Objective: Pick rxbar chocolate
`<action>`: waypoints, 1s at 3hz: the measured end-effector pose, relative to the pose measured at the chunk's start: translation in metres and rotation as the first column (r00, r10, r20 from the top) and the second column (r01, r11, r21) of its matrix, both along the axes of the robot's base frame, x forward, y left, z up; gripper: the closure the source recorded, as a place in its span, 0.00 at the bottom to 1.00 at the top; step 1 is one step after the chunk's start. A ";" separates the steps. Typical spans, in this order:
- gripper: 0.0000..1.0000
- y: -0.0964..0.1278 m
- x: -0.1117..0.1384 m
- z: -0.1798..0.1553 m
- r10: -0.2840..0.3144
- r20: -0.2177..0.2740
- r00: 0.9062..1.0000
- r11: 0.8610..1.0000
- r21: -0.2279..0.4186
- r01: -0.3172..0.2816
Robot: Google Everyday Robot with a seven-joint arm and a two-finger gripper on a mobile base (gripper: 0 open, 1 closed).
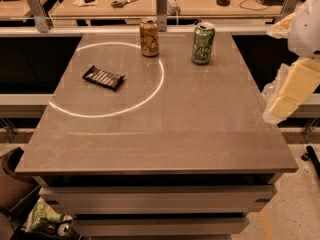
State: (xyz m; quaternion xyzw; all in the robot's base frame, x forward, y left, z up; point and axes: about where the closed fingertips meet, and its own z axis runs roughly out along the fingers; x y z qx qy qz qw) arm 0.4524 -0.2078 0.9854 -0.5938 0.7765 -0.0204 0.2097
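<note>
**Bar [103,77] left, claw [292,91] far right**

Your bar lies flat on the surface [200,134] inside the white ring [162,76], near the brown can [149,37]. The claw hangs off the right edge, well apart; it is open.

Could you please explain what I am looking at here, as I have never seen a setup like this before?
There is only one picture, from a camera that looks down on a grey table from its near end. The pale shape at the right edge is the robot's arm, and its lower end is the gripper. It hangs beside the table's right side, away from everything on the table. The rxbar chocolate, a flat bar in a black wrapper, lies at the left inside a bright ring of light. A brown can stands upright at the ring's far edge, and a green can stands to its right. Nothing has been picked up yet.
</note>
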 end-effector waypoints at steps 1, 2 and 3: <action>0.00 0.011 0.028 -0.001 -0.030 0.041 0.999 0.987 0.161 0.023; 0.00 0.026 0.058 0.000 -0.078 0.098 0.992 0.948 0.316 0.043; 0.00 0.045 0.084 -0.017 -0.103 0.146 0.984 0.891 0.454 0.026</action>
